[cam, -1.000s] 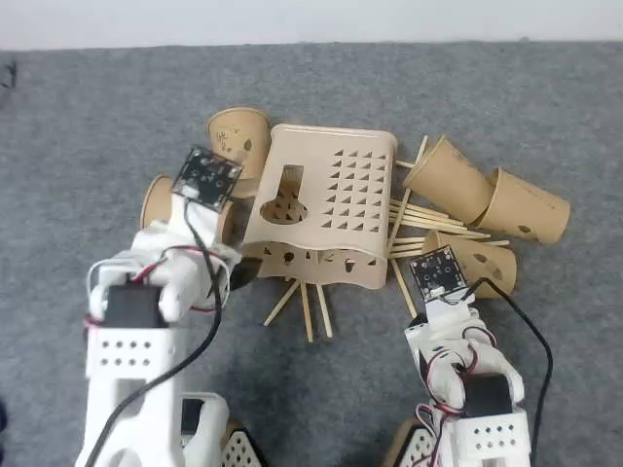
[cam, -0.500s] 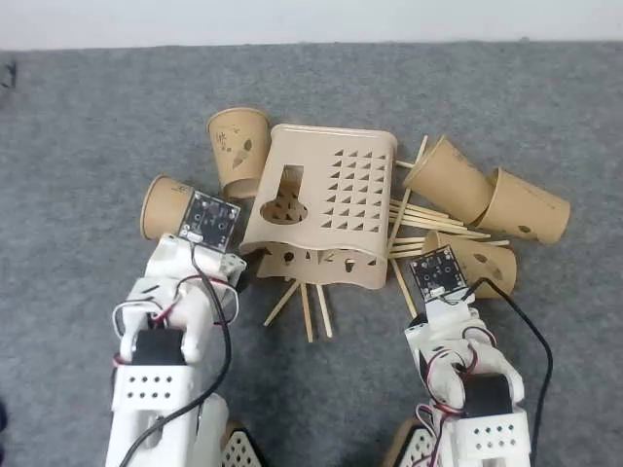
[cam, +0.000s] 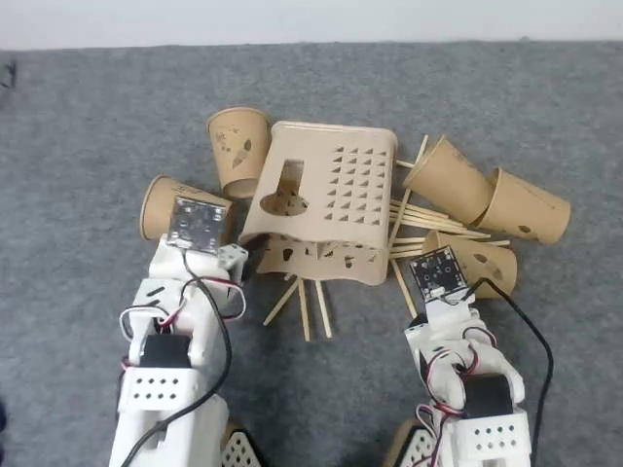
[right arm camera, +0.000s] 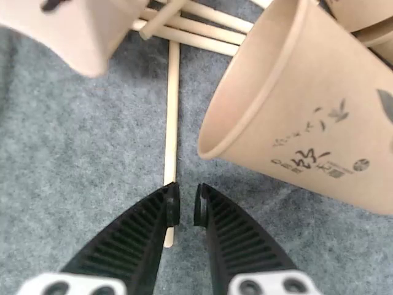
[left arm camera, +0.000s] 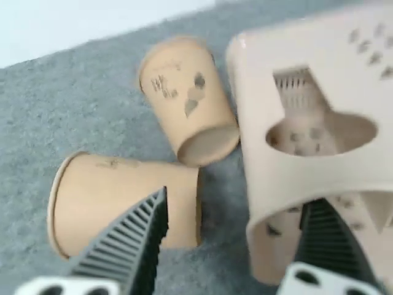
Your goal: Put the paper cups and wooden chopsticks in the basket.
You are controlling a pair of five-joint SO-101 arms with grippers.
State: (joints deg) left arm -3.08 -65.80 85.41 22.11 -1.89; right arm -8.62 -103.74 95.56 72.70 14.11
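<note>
- The basket point(cam: 326, 209) lies tipped over mid-table with a perforated wall facing up, so anything I drop at it now would likely slide off or roll back out.
- Two paper cups point(cam: 238, 146) lie on their sides just left of it, and three more lie at the right. Wooden chopsticks point(cam: 428, 219) are strewn at its right, and some poke out from under its near edge (pulling those may drag the basket along).
- My left gripper point(left arm camera: 236, 206) is spread wide, one finger over the near-left cup point(left arm camera: 123, 200) and the other at the basket's corner. Closing here could pinch both, or send the cup rolling.
- My right gripper point(right arm camera: 185, 206) is nearly closed with nothing between, just beside the end of one chopstick point(right arm camera: 171, 123). I'd expect it to shove the stick rather than catch it.
- The surface is a grey carpet-like mat point(cam: 78, 117), which looks soft enough to make thin sticks awkward to lift. A pale strip point(cam: 311, 19) runs along the far edge.
</note>
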